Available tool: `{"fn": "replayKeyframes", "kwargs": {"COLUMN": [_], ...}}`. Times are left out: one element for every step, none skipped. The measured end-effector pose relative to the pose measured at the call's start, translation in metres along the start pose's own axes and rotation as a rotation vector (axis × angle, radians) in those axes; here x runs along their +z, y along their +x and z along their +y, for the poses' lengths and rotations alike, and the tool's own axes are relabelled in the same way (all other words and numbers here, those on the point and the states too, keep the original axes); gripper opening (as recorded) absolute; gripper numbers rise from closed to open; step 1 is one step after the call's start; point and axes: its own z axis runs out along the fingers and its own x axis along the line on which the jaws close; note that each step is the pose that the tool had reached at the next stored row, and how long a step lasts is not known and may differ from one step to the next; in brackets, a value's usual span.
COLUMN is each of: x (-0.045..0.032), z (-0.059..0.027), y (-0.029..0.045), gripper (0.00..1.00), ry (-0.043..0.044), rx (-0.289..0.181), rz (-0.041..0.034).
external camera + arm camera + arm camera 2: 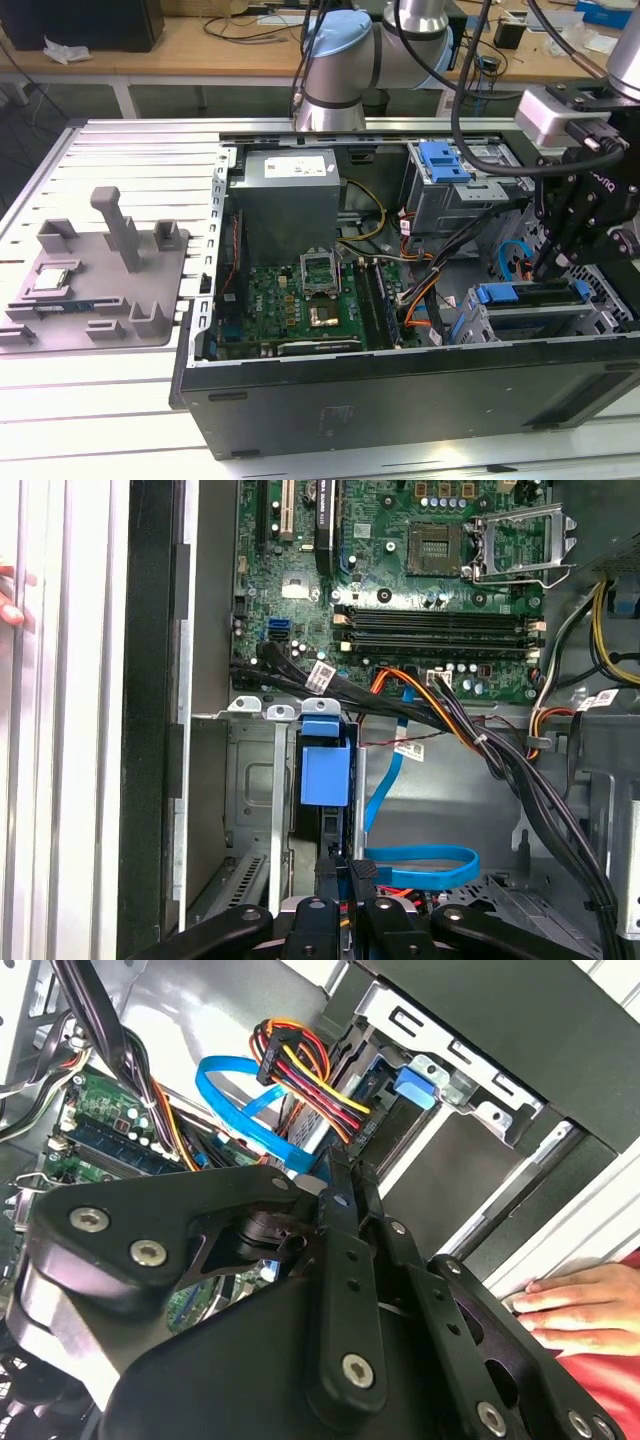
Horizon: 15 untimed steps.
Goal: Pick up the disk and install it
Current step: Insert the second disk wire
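Lower right of the exterior view: the pincer (553,266) points down at the disk (530,293), which sits on edge in the grey drive cage (478,322) inside the open computer case (400,395). In the second wrist view the black fingers (340,1220) lie close together by the disk's cabled end; whether they grip it I cannot tell. A hand (580,1305) rests on the slatted counter (100,420), beside the case.

arm: reaching down | claw (548,268): fingers apparently closed together, pointing down | wrist: vertical
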Motion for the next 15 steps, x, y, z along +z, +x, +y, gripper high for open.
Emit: {"fn": "replayKeyframes", "kwargs": {"x": [0.0002, 0.0006, 0.0008, 0.0011, 0.0012, 0.0016, 0.0019, 0.002, 0.0022, 0.0024, 0.0025, 0.0026, 0.0028, 0.0029, 0.0031], "z": [0.0, 0.0, -0.0001, 0.0, 0.0, -0.0001, -0.0001, 0.0, -0.0001, -0.0001, -0.0001, -0.0001, -0.0001, -0.0001, -0.0001], "y": [0.0, 0.0, 0.0, 0.0, 0.0, -0.0001, -0.0001, -0.0001, -0.0001, -0.0001, -0.0001, -0.0001, -0.0001, -0.0001, -0.0001], "gripper": [0.16, 0.16, 0.16, 0.16, 0.16, 0.16, 0.16, 0.16, 0.16, 0.16, 0.16, 0.16, 0.16, 0.16, 0.16], "ry": [0.0, 0.0, -0.0001, 0.0, 0.0, 0.0, 0.0, -0.0001, 0.0, 0.0, 0.0, 0.0, 0.0, 0.0, 0.0], "rx": [0.0, 0.0, 0.0, 0.0, 0.0, 0.0, 0.0, 0.0, 0.0, 0.0, 0.0, 0.0, 0.0, 0.0, 0.0], "rz": [-0.0001, -0.0001, 0.0, 0.0, 0.0, 0.0, 0.0, 0.0, -0.0001, -0.0001, -0.0001, 0.0, -0.0001, -0.0001, 0.0]}}
